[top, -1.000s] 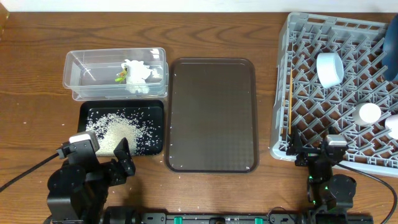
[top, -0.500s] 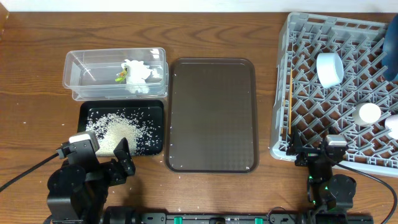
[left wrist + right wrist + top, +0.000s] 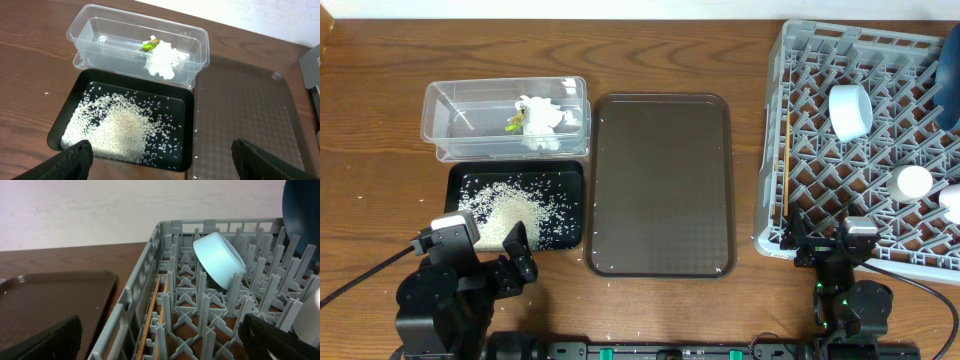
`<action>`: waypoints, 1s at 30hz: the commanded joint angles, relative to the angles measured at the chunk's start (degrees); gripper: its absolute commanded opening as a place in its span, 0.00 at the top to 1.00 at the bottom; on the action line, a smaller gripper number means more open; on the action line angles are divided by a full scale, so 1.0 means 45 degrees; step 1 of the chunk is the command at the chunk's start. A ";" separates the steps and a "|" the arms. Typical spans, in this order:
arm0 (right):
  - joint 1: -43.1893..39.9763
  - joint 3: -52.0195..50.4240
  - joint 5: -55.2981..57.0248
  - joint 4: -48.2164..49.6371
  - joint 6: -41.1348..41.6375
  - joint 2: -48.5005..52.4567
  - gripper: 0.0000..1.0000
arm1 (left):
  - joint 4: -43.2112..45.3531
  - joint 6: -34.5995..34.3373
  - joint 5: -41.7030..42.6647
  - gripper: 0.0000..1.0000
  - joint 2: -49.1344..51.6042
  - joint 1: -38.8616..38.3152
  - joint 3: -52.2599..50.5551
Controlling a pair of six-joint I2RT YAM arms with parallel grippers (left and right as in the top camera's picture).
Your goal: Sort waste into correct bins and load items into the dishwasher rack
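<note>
- Left gripper [image 3: 167, 162]: the two fingers [image 3: 70, 161] are spread wide with nothing between them, sitting just near of the black tray [image 3: 64, 125].
- That black tray has the rice grains [image 3: 120, 131] in it, heaped mostly toward its near-left part and scattered thinner to the right (a few strays sit on the table [image 3: 380, 60] around it too).
- Just beyond the tray, touching its far edge, is the clear tub [image 3: 95, 30]. The crumpled tissue [image 3: 162, 61] is inside at its right end, with the yellow-green wrapper [image 3: 150, 45] poking out just beside it.
- Right of both bins is the brown serving tray [image 3: 660, 180].
- Right gripper [image 3: 160, 340]: its fingers [image 3: 42, 340] are also wide apart and hold nothing, parked at the near-left corner of the dishwasher rack [image 3: 800, 60].
- The chopsticks [image 3: 150, 312] lie along the rack's left wall.
- The pale blue bowl [image 3: 218, 257] is tipped on its side between the pegs farther back.
- The dark blue plate [image 3: 302, 210] stands at the far right, partly cut off.
- Two white cups [image 3: 914, 182] [image 3: 952, 203] are near the rack's right edge, close together.
</note>
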 commanded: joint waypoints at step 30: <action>0.0160 -0.0010 0.0136 -0.0053 -0.0121 -0.0087 0.01 | 1.1166 0.0408 -0.0165 0.09 -0.5149 0.0588 -1.1205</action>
